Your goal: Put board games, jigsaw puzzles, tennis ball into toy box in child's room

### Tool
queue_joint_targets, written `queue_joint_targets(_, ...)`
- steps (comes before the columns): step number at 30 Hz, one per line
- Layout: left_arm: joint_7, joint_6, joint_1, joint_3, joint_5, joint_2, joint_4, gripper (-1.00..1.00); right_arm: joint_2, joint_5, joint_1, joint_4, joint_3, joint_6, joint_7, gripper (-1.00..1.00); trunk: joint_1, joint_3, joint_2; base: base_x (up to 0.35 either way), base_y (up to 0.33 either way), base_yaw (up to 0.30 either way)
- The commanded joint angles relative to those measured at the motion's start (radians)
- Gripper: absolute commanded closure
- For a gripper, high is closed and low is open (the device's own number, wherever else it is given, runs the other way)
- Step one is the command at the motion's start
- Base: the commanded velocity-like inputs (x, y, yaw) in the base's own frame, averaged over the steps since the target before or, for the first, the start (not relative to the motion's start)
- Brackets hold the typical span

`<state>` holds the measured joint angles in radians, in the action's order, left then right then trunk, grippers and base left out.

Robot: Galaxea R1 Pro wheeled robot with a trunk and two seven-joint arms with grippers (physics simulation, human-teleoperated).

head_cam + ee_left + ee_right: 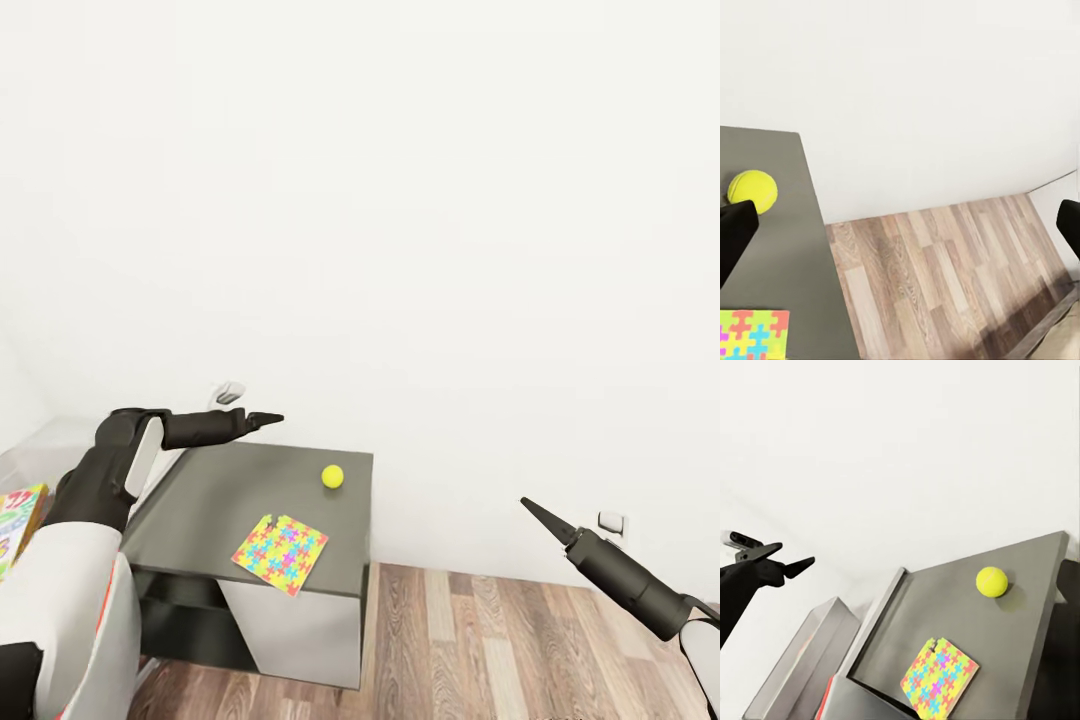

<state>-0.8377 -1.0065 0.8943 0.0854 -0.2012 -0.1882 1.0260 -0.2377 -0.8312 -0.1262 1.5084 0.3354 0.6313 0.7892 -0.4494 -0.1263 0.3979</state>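
On the low dark grey end of the table (210, 490) a yellow-green tennis ball (332, 476) (752, 190) (991, 581) rests near the back right corner. One mosaic jigsaw puzzle (280, 553) (938, 674) lies flat near the front edge. My left gripper (268, 418) hovers above the back left of this surface. It is open, its fingers (735, 232) wide apart with nothing between them. My right gripper (535, 512) hangs over the floor to the right of the table, open and holding nothing. A colourful printed box (20, 522) peeks in at the far left. I cannot tell whether it lies in the toy box.
A white wall stands right behind the table. Wood-plank floor (500, 650) spreads to the right and in front of the table. The paler, higher table section (50, 440) adjoins on the left, partly behind my left arm.
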Motion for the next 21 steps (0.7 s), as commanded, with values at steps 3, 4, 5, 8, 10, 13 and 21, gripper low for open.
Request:
queue_joint_targets(3, -0.004, -0.003, -0.009, 0.002, 0.002, -0.001, 0.0, -1.0, 0.001, -0.005, -0.001, 0.0, 0.0, 0.007, 0.0, -1.0, -0.001, 0.002, 0.002, -0.019, -0.001, -0.206)
queue_joint_targets(4, -0.004, -0.002, -0.012, 0.002, 0.003, -0.001, 0.0, -1.0, 0.001, -0.005, -0.001, 0.0, 0.0, 0.007, 0.0, -1.0, -0.001, 0.003, 0.002, -0.046, -0.001, -0.206)
queue_joint_targets(5, -0.004, -0.001, -0.021, 0.002, 0.003, -0.001, 0.0, -1.0, 0.001, -0.005, -0.001, 0.0, 0.0, 0.007, -0.001, -1.0, -0.001, 0.004, 0.002, -0.059, 0.0, -0.206)
queue_joint_targets(8, -0.006, 0.002, -0.046, 0.003, 0.002, -0.002, 0.001, -1.0, 0.001, -0.005, -0.001, 0.0, 0.0, 0.007, -0.001, -1.0, -0.001, 0.008, 0.002, -0.043, 0.0, -0.206)
queue_joint_targets(10, -0.007, 0.003, -0.065, 0.003, 0.002, -0.003, 0.002, -1.0, 0.001, -0.006, -0.001, -0.001, 0.0, 0.007, -0.001, -1.0, -0.001, 0.01, 0.002, -0.019, 0.0, -0.206)
queue_joint_targets(13, -0.008, 0.005, -0.104, 0.004, 0.002, -0.004, 0.003, -1.0, 0.001, -0.006, -0.001, -0.001, 0.0, 0.007, -0.001, -1.0, -0.001, 0.013, 0.002, -0.008, 0.0, -0.177)
queue_joint_targets(21, -0.008, 0.03, -0.196, 0.011, 0.002, -0.005, 0.005, -1.0, 0.006, -0.004, -0.001, 0.001, -0.001, 0.001, -0.011, -1.0, -0.001, 0.015, 0.002, -0.002, -0.013, -0.044)
